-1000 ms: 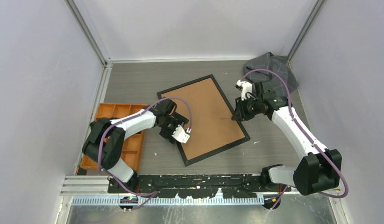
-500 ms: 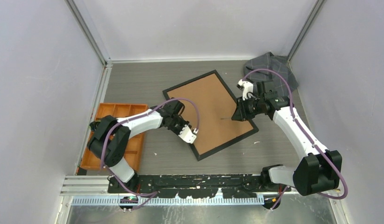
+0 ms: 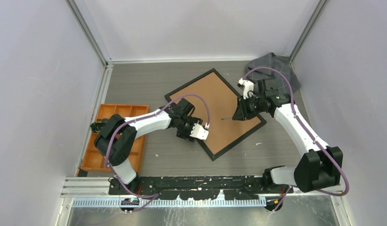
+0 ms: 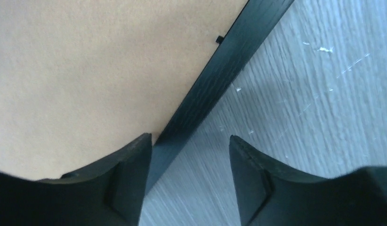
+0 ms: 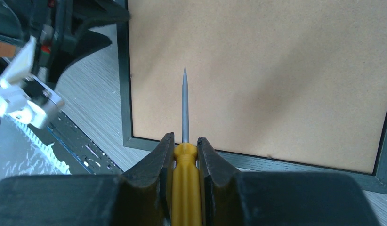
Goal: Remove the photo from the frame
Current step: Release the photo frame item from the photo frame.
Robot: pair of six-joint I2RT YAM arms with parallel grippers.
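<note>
Frame (image 3: 213, 101): back-up on the worktop (image 3: 149, 84).
Left end effector (image 4: 189, 139): released, straddling the frame's black edge.
Right end effector (image 5: 186, 141): clenched on a screwdriver (image 5: 185, 165), tip over the frame's back.

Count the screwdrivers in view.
1 screwdriver, clamped in the right gripper, tip over the frame's back. The left arm hides part of the tray, so more may be hidden.

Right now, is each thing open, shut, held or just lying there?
frame: lying face down, brown back up.
left gripper: open, astride the frame's edge.
right gripper: shut on the screwdriver.
screwdriver: held, tip over the frame's back.
tray: lying flat.
cloth: crumpled in the far corner.
photo: hidden.
</note>
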